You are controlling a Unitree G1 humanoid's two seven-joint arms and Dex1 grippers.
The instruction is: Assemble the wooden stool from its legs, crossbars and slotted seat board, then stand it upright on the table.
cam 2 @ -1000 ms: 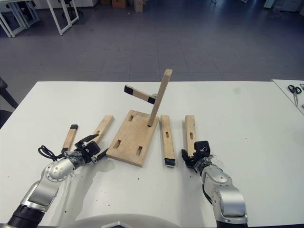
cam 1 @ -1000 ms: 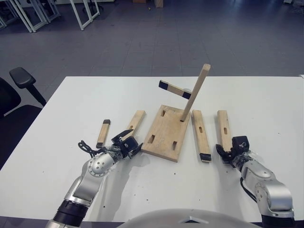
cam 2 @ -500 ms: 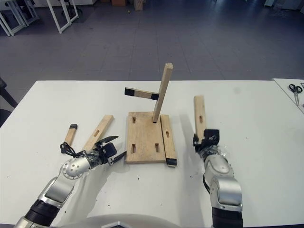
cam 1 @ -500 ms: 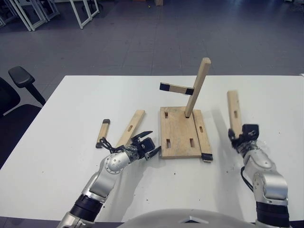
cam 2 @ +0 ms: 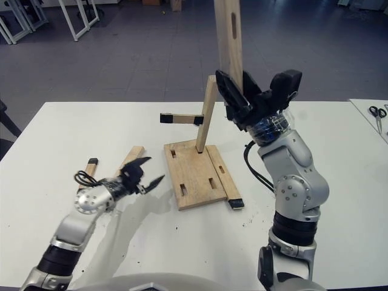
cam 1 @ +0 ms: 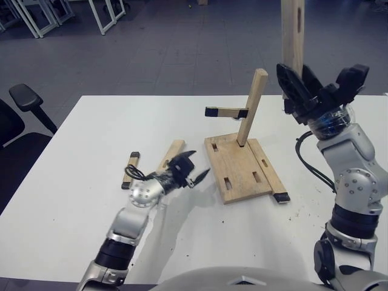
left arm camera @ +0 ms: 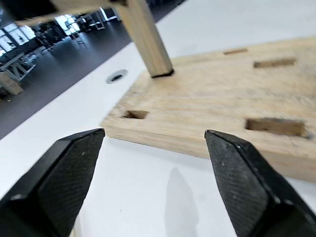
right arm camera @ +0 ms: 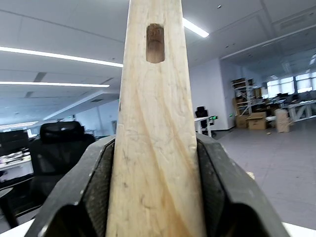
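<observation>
The slotted seat board (cam 1: 239,170) lies flat mid-table. One leg (cam 1: 251,106) stands in it, carrying a black-tipped crossbar (cam 1: 225,112). A second leg (cam 1: 274,183) lies along the board's right edge. My right gripper (cam 1: 295,79) is raised high over the table's right side, shut on a slotted leg (cam 1: 293,27) held upright; the wrist view shows that leg (right arm camera: 155,89) clamped between the pads (right arm camera: 94,187). My left gripper (cam 1: 199,165) hovers open just left of the board (left arm camera: 207,98), nothing between its fingers (left arm camera: 74,163). A loose leg (cam 1: 171,153) and a short crossbar (cam 1: 130,170) lie behind it.
The white table (cam 1: 73,200) has bare room in front and at far right. Dark crumbs dot the surface near the board. An office chair (cam 1: 27,100) stands past the left edge. Scissors (cam 2: 376,113) lie on a neighbouring table at right.
My right gripper has lifted its leg from the table to high and vertical. The seat board has turned and slid. My left gripper moved toward the board's left edge.
</observation>
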